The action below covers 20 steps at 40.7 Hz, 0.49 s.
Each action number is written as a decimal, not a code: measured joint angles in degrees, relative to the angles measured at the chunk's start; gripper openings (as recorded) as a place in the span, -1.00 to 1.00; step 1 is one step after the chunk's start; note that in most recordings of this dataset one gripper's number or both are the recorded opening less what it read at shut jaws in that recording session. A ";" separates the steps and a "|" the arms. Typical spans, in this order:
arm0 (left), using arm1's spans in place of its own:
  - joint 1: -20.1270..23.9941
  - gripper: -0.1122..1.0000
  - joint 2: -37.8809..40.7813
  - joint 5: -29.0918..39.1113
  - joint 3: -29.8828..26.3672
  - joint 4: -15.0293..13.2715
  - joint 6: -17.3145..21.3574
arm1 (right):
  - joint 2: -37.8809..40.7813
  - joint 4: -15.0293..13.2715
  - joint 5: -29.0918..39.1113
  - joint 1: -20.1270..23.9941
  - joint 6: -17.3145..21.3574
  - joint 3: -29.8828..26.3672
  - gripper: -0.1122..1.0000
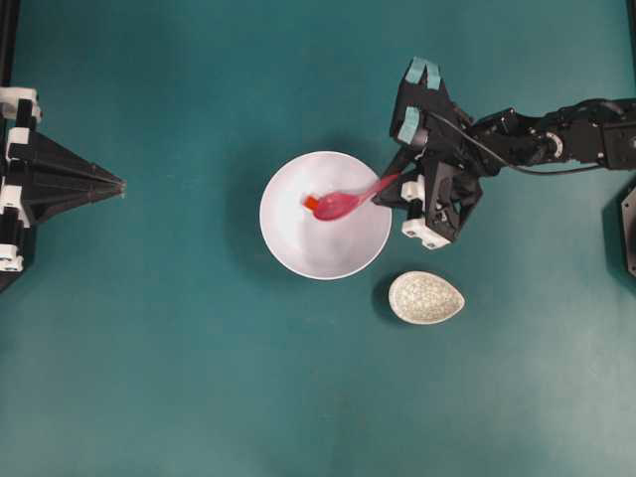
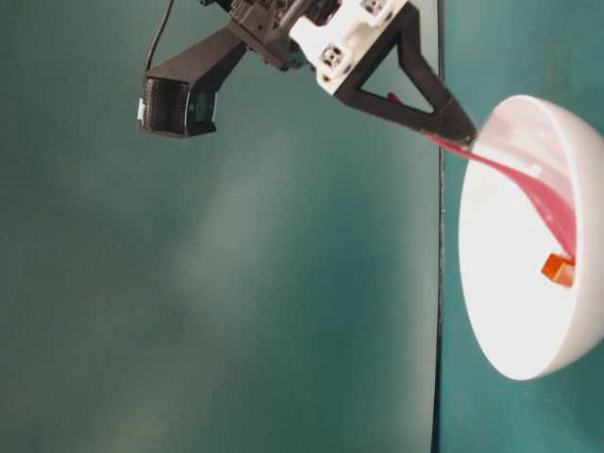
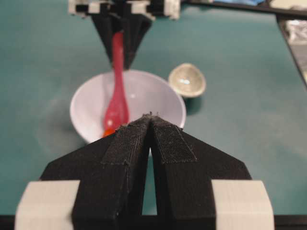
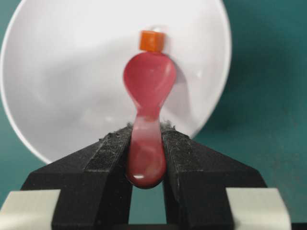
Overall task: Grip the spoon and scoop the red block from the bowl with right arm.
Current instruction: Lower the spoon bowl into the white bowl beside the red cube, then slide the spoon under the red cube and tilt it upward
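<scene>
here, right end effector (image 4: 146,143) clamping spoon (image 4: 147,91) handle, tip touching red block (image 4: 152,40), bowl (image 4: 62,86)

Plain teal tabletop (image 1: 199,397), matte, evenly lit w/ soft shadows. Black rail (image 1: 8,40) along top-left edge. Small speckled cream teardrop dish (image 1: 426,297) sits at lower right.

One spoon (image 1: 343,203), one red block (image 1: 310,204), one bowl (image 1: 298,253), one speckled dish (image 1: 425,297), two grippers.

A robotics lab bench: two black robot arms (image 1: 517,139) facing across a plain teal tabletop (image 1: 199,378)
</scene>
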 measured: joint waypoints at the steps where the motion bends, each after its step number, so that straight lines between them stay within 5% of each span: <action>1: 0.00 -0.80 0.00 -0.09 0.00 0.09 0.00 | 0.00 0.00 -0.26 0.00 0.00 0.00 -0.41; 20: 0.00 -0.80 0.00 0.00 0.00 0.09 0.00 | 2.29 -0.09 0.26 0.53 0.00 -2.90 -0.41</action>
